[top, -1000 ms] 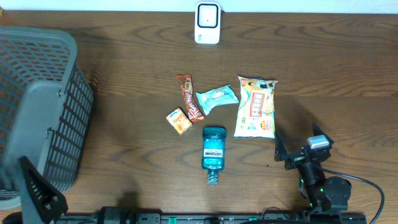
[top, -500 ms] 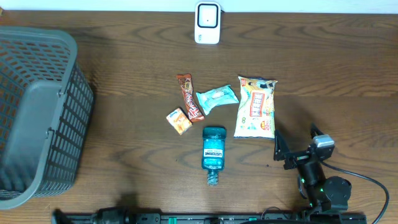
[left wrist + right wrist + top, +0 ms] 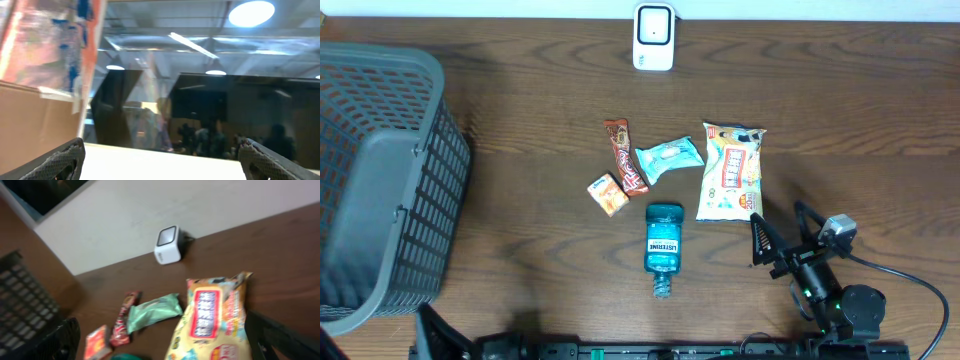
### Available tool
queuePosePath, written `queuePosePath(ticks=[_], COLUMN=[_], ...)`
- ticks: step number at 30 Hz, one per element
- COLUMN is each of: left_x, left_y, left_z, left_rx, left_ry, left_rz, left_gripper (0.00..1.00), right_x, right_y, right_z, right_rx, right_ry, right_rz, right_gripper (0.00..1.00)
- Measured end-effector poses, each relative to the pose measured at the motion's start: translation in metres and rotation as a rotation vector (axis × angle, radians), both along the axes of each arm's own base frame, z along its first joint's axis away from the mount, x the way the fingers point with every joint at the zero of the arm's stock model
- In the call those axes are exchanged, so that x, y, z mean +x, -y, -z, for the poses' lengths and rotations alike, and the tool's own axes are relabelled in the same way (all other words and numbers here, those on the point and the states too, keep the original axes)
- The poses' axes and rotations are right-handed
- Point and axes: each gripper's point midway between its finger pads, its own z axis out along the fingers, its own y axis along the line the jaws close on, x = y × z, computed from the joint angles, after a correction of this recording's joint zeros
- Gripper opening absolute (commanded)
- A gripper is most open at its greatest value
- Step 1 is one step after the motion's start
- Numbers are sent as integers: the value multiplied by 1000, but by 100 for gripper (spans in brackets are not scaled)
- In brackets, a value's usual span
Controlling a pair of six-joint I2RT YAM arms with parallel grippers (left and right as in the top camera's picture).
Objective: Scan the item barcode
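Observation:
Several items lie mid-table: a yellow snack bag (image 3: 732,172) (image 3: 215,315), a teal packet (image 3: 669,157) (image 3: 152,312), a brown-red candy bar (image 3: 624,156) (image 3: 122,322), a small orange box (image 3: 608,194) (image 3: 96,342) and a blue Listerine bottle (image 3: 663,240). No barcode shows on any of them. A white scanner (image 3: 653,37) (image 3: 167,245) stands at the far edge. My right gripper (image 3: 778,225) (image 3: 165,345) is open and empty, just right of the bottle, near the bag's lower corner. My left gripper (image 3: 160,155) is open and empty, facing the room rather than the table.
A large grey plastic basket (image 3: 380,180) (image 3: 20,305) fills the left side of the table. A piece of the left arm (image 3: 435,340) shows at the bottom edge. Bare dark wood lies between the basket and the items and to the right of the snack bag.
The right gripper has shifted a little left, toward the snack bag's lower corner. The left arm has shifted right and down in the lower-left corner, and a piece now shows at the bottom edge. The items have not moved.

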Motion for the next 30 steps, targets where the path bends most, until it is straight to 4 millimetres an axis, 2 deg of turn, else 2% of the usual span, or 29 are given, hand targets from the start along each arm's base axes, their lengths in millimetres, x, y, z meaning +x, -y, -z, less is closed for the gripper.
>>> queuePosePath(ticks=[4,9,13,15,18,22,24,27,28,30], left_x=[2,12,37,56,82,105,110,115,116,117], left_y=[-13,-22,-22,-18,-10,-5,-3,-2,-1,-1], left_z=[7,22,44,62,90,120,129,137,139,142], left_rx=[-52,-90,-86,-71,-51,-43,-42,-41,-41,-42], left_ry=[-25,-84,-153,-209,-293,-374,-397,-418,-425,-434], left_rz=[-61,-95,-73,-34,27,78,92,104,108,112], left_gripper=[98,98,98,98,98,98,98,98,98,98], right_x=[0,7,24,34,49,57,60,71,75,82], right_y=[-2,-3,-8,-21,-51,-89,-97,-103,-104,-108], right_z=[0,-13,-20,-25,-43,-66,-62,-34,-22,-1], right_rx=[35,53,64,69,80,102,126,165,182,201], right_ry=[-42,-120,-230,-283,-298,-240,-253,-362,-410,-483], right_rz=[-14,-14,-39,-101,-261,-492,-544,-544,-528,-504], right_gripper=[99,99,99,99,99,99,96,93,87,64])
